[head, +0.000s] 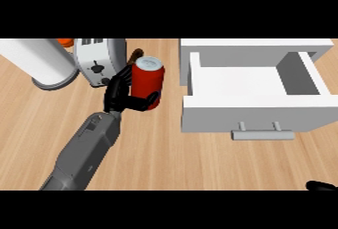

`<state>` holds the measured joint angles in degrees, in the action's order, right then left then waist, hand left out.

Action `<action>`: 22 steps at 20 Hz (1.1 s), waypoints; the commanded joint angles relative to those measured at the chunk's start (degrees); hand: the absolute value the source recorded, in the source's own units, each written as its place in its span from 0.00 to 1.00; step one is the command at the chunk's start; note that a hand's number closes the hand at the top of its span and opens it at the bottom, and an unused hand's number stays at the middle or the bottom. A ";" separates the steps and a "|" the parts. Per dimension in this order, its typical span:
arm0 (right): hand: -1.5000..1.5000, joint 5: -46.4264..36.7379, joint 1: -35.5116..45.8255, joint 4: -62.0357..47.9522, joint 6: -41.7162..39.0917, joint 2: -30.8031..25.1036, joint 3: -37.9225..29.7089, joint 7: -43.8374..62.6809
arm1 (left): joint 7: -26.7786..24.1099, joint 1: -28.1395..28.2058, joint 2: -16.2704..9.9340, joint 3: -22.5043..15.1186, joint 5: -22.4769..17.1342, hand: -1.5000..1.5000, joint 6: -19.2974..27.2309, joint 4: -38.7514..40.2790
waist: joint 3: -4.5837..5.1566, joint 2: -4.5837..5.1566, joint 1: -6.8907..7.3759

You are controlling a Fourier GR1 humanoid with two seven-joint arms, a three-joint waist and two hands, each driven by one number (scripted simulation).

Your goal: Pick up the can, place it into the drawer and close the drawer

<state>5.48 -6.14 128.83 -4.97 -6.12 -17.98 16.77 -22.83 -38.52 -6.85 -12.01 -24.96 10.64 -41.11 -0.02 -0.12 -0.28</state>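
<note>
Red cylindrical metal can — clasped upright by the left hand
Fingers curl round it next to the toaster — white open drawer beside.

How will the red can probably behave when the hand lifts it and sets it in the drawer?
The red can looks like a rigid cylinder, so it should keep its shape in the left hand. It is tall and narrow, so it may tip if set down tilted. On its side in the open drawer, it would likely roll.
</note>
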 commanded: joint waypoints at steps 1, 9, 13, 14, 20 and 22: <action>0.00 0.36 -0.49 0.67 0.05 0.06 -0.97 -0.11 | 8.59 -4.47 0.68 -1.84 2.23 1.00 3.05 -5.67 | -0.02 -0.09 0.10; 0.00 -0.19 -2.46 2.56 -0.71 1.12 0.03 -0.76 | 23.64 -14.50 1.71 -1.24 3.96 1.00 9.45 -14.35 | -0.02 -0.10 -0.25; 0.00 -2.16 2.71 -0.02 1.46 0.19 0.64 0.93 | 30.43 -20.02 2.15 -1.20 5.78 1.00 11.36 -16.20 | 0.00 0.01 -0.04; 0.00 -2.30 -0.32 2.00 0.91 1.72 1.40 0.11 | 28.39 -20.75 3.76 -0.60 6.88 1.00 12.36 -13.83 | 0.00 0.08 -0.43; 0.00 2.14 0.28 -0.97 -0.72 -0.52 -3.30 -1.27 | 33.82 -31.20 3.92 1.94 8.83 1.00 12.86 -8.89 | -0.04 0.17 -0.83; 0.00 -3.96 3.91 2.35 2.74 0.42 2.92 5.14 | 33.56 -35.36 6.73 1.60 8.23 1.00 14.00 -3.48 | 0.01 0.43 -1.18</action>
<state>5.01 -3.19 129.02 -3.92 -6.94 -18.89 18.92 9.04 -67.09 -1.87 -11.17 -17.05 23.19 -50.13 -0.03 0.09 -0.94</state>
